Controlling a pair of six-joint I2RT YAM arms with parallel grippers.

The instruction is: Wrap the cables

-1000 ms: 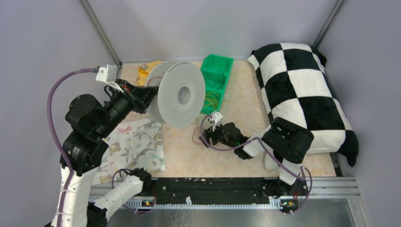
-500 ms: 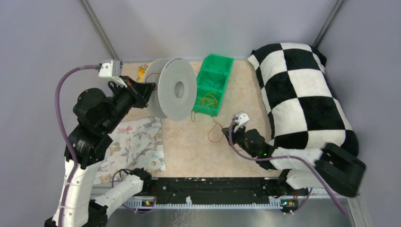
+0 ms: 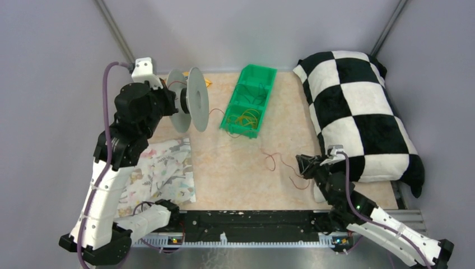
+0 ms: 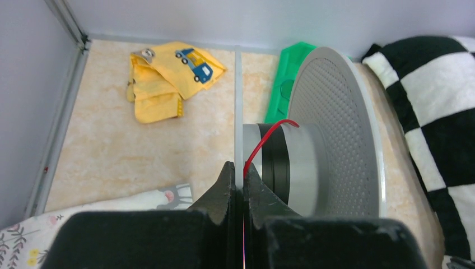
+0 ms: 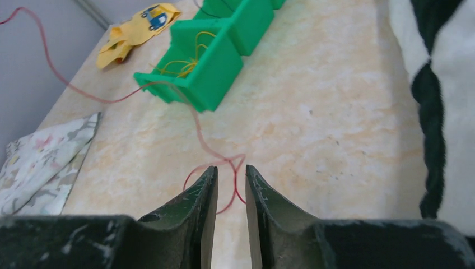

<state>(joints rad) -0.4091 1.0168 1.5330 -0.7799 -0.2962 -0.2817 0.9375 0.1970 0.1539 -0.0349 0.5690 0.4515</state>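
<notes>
At the near-left corner lies a limp cloth [image 3: 159, 174] with a pale print; above it the left gripper [image 4: 237, 166] is pinched tight on the thin near flange of the spool [image 3: 193, 106], which hangs edge-up off the table [image 3: 235, 174] toward the far-left corner; the spool is grey plastic, two wide discs (the farther one pierced all over with fine holes) on a smooth silver hub banded in black; beyond it, by the far edge, sits a crumpled yellow cloth [image 4: 168, 78].

The wire [image 4: 260, 135], thin, red and springy, leaves the hub, sags to the marbled beige top, skirts the near corner of the green bin [image 3: 250, 95], a moulded plastic tray of three compartments, and ends in loose curls toward the near-right; the right gripper [image 5: 231, 168] sits low by those curls, jaws narrowly apart and clamping nothing; one loop lies just ahead of its tips.

Along the right edge rests a plump pillow [image 3: 358, 106], checked black and white.
</notes>
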